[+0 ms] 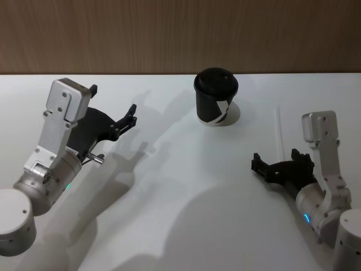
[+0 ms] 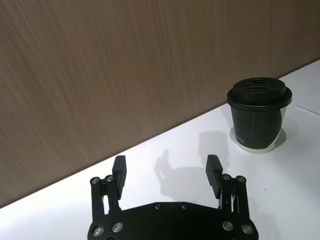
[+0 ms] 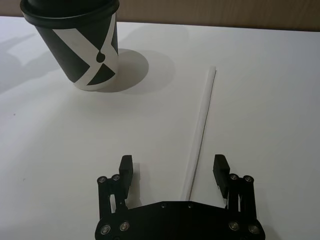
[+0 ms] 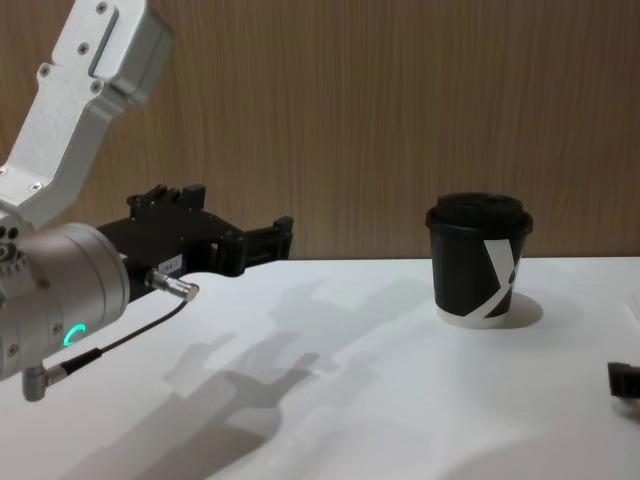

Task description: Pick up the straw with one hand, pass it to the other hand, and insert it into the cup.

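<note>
The straw [image 3: 202, 125] is a thin white tube lying flat on the white table, right of the cup; it also shows as a faint line, the straw [image 1: 278, 132], in the head view. The black lidded cup [image 1: 216, 97] with a white mark stands upright at the table's back middle, also seen as cup [image 3: 80, 45], cup [image 2: 259, 112] and cup [image 4: 480, 260]. My right gripper [image 3: 173, 167] is open, hovering at the straw's near end, which lies between its fingers, closer to one. My left gripper [image 1: 113, 101] hangs open and empty above the table's left side.
A wooden wall [image 1: 180, 34] runs along the table's back edge behind the cup. The white table [image 1: 180, 186] stretches bare between the two arms. A sliver of the right gripper [image 4: 625, 380] pokes in at the chest view's lower right edge.
</note>
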